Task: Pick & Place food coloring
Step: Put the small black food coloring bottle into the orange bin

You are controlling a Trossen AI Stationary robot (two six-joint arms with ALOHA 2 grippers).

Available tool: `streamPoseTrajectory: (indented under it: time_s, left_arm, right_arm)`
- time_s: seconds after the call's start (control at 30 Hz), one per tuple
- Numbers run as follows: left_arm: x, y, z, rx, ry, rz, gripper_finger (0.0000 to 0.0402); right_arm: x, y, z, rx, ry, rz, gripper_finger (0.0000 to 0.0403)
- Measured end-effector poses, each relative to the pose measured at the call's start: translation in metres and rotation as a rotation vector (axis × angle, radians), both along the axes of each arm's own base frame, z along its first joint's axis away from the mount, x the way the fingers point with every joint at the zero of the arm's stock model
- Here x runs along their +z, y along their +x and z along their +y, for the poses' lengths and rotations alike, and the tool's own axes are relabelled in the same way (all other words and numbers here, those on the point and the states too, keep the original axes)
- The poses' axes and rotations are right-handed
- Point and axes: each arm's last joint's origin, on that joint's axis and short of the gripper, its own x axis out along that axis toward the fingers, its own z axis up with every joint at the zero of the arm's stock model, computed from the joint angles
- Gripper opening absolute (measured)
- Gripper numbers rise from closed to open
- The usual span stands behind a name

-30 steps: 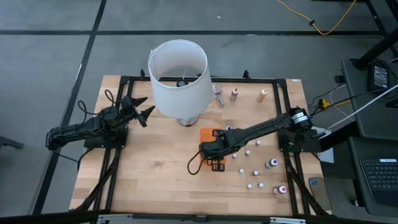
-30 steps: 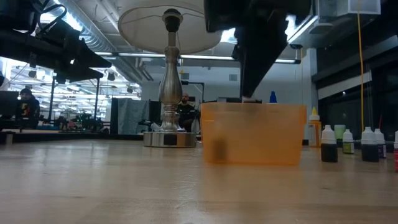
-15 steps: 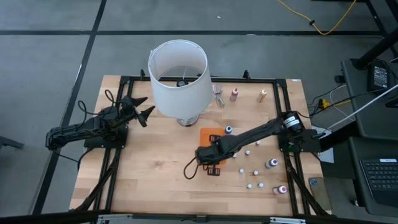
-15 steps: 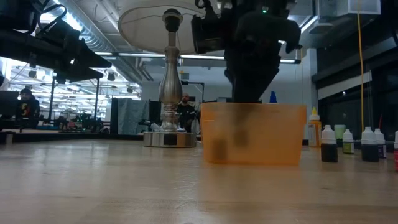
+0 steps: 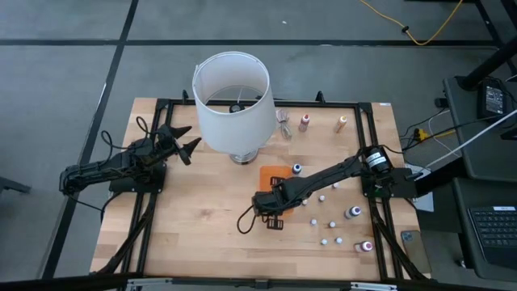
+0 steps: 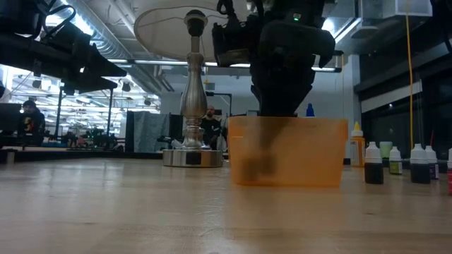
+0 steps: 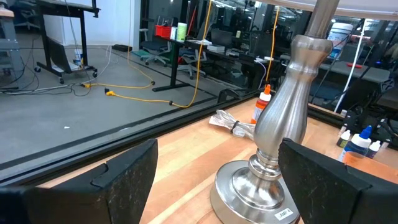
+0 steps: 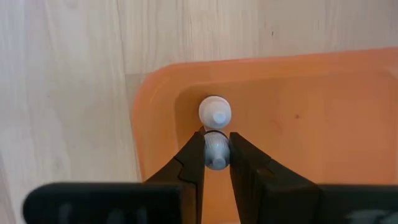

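Right end effector (image 8: pixel 216 157) grips a bottle (image 8: pixel 216 152) — over orange tray (image 8: pixel 323 106)

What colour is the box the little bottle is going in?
Orange. The tray shows best in the right wrist view.

No text can be read; a small white label on the silver metal lamp base (image 7: pixel 283 213) is too small to read.

two dark, slim jointed arms with black cables and tapered black fingers (image 8: pixel 193 165)
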Motion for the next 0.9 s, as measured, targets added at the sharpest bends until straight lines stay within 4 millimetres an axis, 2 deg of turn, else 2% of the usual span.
streamPoseTrajectory:
  time_s: [0.33,0.73,0.9]
  left_arm:
    - [0.0000,0.0000,0.0000,0.000,0.000,0.000,0.0322]
    - [0.0000,0.0000,0.0000,0.000,0.000,0.000,0.0322]
    - [0.0001,0.0000,0.0000,0.000,0.000,0.000,0.0322]
  right_arm:
    - [-0.0056,0.0021,0.0006,0.000,-0.001,0.003,0.0096]
    - [-0.0072,0.0020,0.0002,-0.003,-0.001,0.010,0.0093]
    - [-0.0073,0.0018,0.0001,-0.003,-0.002,0.012,0.0111]
